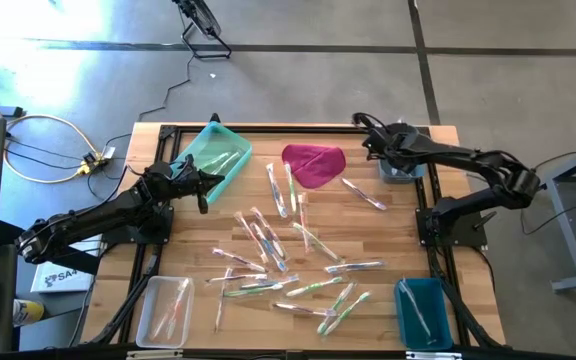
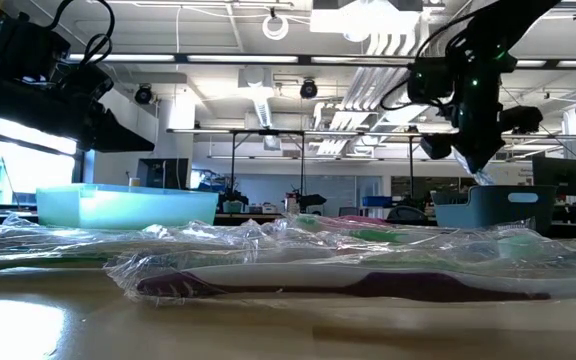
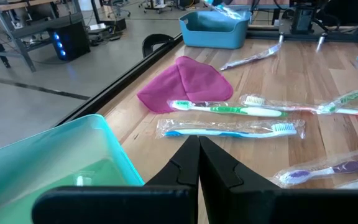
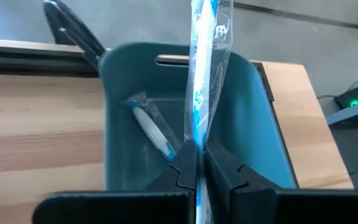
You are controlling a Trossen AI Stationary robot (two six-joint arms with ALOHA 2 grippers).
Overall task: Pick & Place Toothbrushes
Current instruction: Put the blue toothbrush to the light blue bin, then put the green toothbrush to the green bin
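Note:
Many wrapped toothbrushes (image 1: 288,250) lie loose across the middle of the wooden table, beside a magenta cloth (image 1: 313,163). My right gripper (image 4: 197,152) is above the grey-blue bin (image 4: 129,93) at the far right and is shut on a blue toothbrush (image 4: 202,56) in a clear wrapper. Another wrapped toothbrush (image 4: 151,130) lies on that bin's floor. My left gripper (image 3: 199,140) is shut on nothing, beside the light teal bin (image 3: 48,162) at the far left. In the low view my right gripper (image 2: 476,160) hangs just over the bin (image 2: 498,205). My right gripper pinches the wrapped blue toothbrush between its two fingers at a spot along its handle (image 4: 196,134). The fingers slant down toward the table's far edge and run along the brush. The brush sticks out past the fingertips over the bin, lifted clear.
A clear bin (image 1: 166,308) stands at the near left and a blue bin (image 1: 423,312) at the near right, each with toothbrushes inside. A black frame runs round the table's edge (image 1: 268,128). One wrapped toothbrush (image 2: 348,285) lies close before the low camera.

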